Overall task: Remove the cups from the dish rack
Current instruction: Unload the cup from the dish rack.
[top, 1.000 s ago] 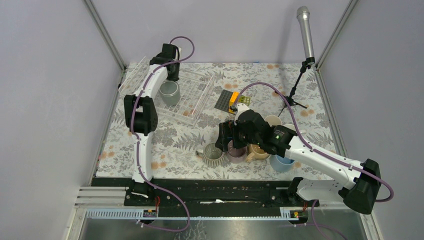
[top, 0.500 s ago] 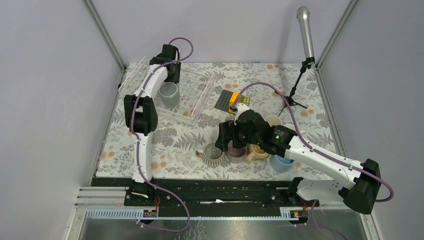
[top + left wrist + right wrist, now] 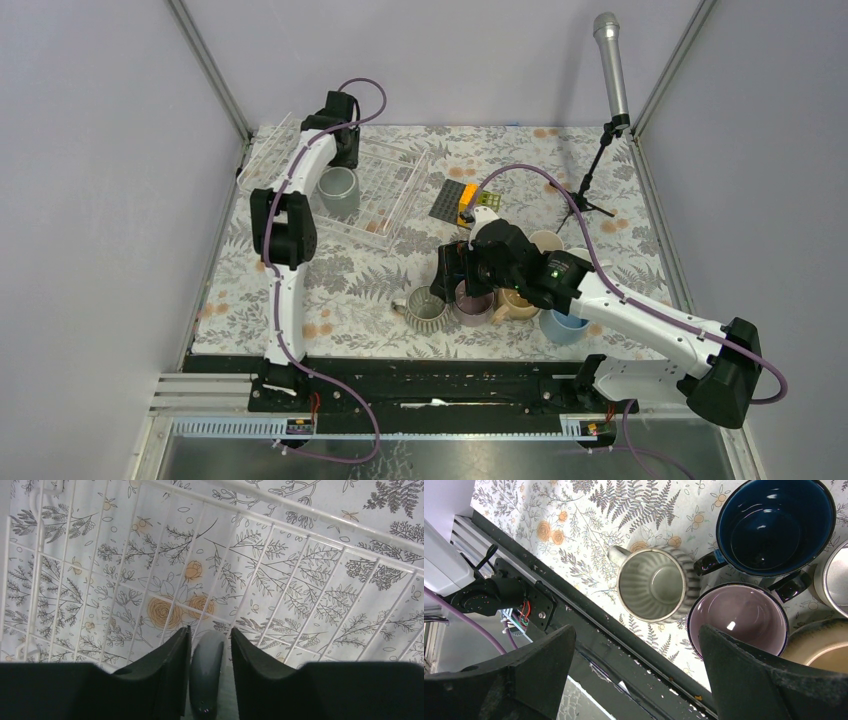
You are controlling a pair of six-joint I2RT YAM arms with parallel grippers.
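One grey cup [image 3: 339,190] stands in one dish rack [image 3: 395,195].

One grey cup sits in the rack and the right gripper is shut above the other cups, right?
No: the right gripper is wide open above the other cups, as the right wrist view shows. The grey cup is in the rack.

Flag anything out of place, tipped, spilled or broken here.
Nothing looks spilled, tipped or broken. Odd among the dishware: a dark studded plate with yellow and green blocks beside the dish rack, and a microphone on a stand at the far right.
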